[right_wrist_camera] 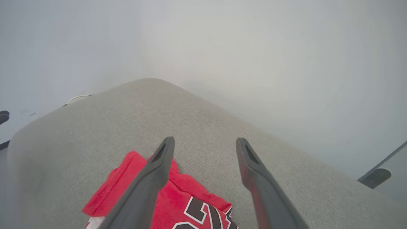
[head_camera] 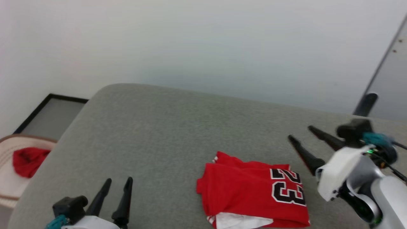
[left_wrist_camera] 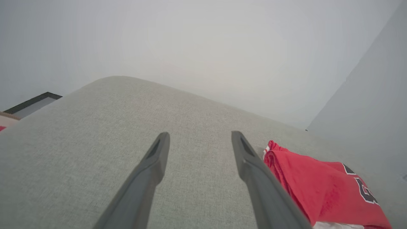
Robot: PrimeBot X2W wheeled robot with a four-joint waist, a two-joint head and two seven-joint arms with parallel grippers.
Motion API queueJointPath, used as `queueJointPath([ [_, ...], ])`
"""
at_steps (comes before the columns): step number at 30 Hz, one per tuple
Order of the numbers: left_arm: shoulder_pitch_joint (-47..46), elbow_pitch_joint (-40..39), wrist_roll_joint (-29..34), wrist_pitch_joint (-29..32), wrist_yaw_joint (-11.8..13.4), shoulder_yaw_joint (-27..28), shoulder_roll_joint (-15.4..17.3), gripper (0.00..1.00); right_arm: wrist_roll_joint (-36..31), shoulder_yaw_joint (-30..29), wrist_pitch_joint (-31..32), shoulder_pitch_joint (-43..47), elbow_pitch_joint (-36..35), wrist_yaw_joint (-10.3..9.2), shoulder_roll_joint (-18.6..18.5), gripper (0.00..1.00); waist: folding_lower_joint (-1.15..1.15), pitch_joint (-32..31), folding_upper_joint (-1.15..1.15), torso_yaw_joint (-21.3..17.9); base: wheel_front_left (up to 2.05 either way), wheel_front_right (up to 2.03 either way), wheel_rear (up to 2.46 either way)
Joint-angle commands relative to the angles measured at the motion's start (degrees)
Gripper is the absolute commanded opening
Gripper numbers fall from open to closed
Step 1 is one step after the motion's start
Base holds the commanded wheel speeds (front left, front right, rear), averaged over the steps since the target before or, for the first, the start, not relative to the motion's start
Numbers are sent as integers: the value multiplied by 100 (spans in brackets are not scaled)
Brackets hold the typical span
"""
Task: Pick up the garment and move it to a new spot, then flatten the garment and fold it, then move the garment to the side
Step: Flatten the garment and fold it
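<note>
The garment (head_camera: pixel 254 194), a red jersey with black white-outlined numerals, lies folded into a neat rectangle on the grey surface (head_camera: pixel 165 127), a white sleeve edge showing at its near side. My right gripper (head_camera: pixel 300 133) hovers open just right of it, nothing between its fingers. In the right wrist view the garment (right_wrist_camera: pixel 190 203) lies below and left of the spread fingers (right_wrist_camera: pixel 152 171). My left gripper (head_camera: pixel 119 180) is open at the lower left, well clear of the cloth. In the left wrist view the garment (left_wrist_camera: pixel 321 187) lies to the right of the open gripper (left_wrist_camera: pixel 200 135).
A beige basket (head_camera: pixel 9 181) holding a bunched plain red cloth (head_camera: pixel 28 162) stands off the surface's left edge. A dark-framed panel (head_camera: pixel 51 114) lies on the floor behind it. A dark foot (head_camera: pixel 365 103) shows at the far right.
</note>
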Motion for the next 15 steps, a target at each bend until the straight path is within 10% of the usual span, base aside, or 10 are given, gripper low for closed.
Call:
queueJointPath([
  [1, 56, -32, 52, -43, 31, 64, 17, 100, -97, -169, -423, 188, 18, -4, -12, 100, 0, 5, 0, -320, 0, 0, 0],
  [15, 227, -194, 521, -102, 20, 440, 32, 100, -983, -1202, -2164, 1235, 277, -4, 166, 100, 0, -17, 0, -857, 0, 0, 0],
])
